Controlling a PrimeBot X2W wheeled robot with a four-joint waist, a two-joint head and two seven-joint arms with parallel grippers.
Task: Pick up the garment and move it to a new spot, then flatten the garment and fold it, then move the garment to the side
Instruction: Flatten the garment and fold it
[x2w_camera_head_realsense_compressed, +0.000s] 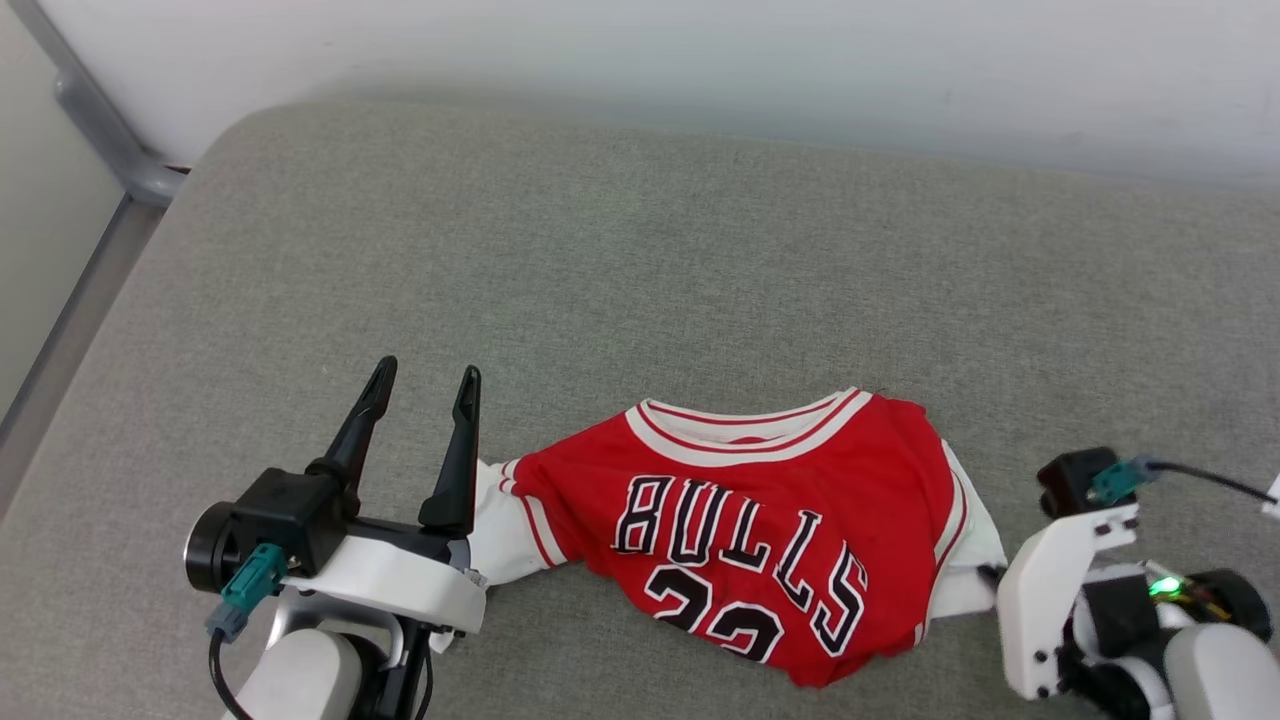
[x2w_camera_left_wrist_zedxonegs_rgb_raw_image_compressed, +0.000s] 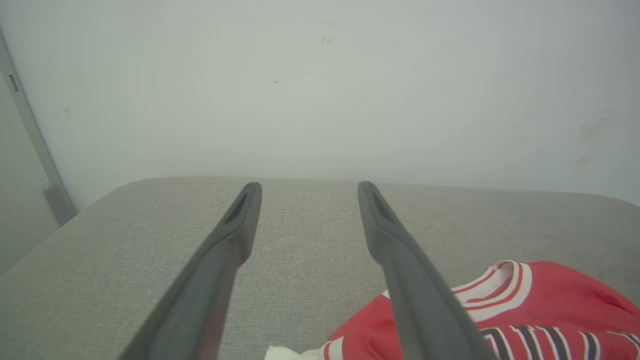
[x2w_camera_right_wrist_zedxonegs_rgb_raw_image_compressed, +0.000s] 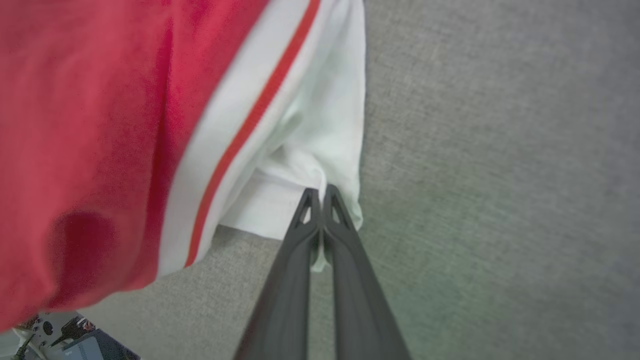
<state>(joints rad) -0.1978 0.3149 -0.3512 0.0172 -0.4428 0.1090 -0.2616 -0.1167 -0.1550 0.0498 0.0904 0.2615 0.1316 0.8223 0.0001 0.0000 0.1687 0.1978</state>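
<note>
The garment (x2w_camera_head_realsense_compressed: 790, 520), a red jersey with white sleeves and black "BULLS" lettering, lies rumpled near the front of the grey cushion (x2w_camera_head_realsense_compressed: 640, 260). My left gripper (x2w_camera_head_realsense_compressed: 422, 378) stands open just left of its white sleeve, fingers pointing away, nothing between them. The left wrist view has those open fingers (x2w_camera_left_wrist_zedxonegs_rgb_raw_image_compressed: 305, 187) above bare cushion, with the garment (x2w_camera_left_wrist_zedxonegs_rgb_raw_image_compressed: 540, 305) at lower right. My right gripper (x2w_camera_right_wrist_zedxonegs_rgb_raw_image_compressed: 320, 192) is shut on the garment's white sleeve edge (x2w_camera_right_wrist_zedxonegs_rgb_raw_image_compressed: 310, 145). In the head view its fingertips show just left of the white wrist (x2w_camera_head_realsense_compressed: 1060, 580) at the garment's right edge.
A pale wall (x2w_camera_head_realsense_compressed: 700, 60) runs along the cushion's far edge. A grey metal rail (x2w_camera_head_realsense_compressed: 100, 130) stands at the far left corner. Bare cushion stretches behind and to both sides of the jersey.
</note>
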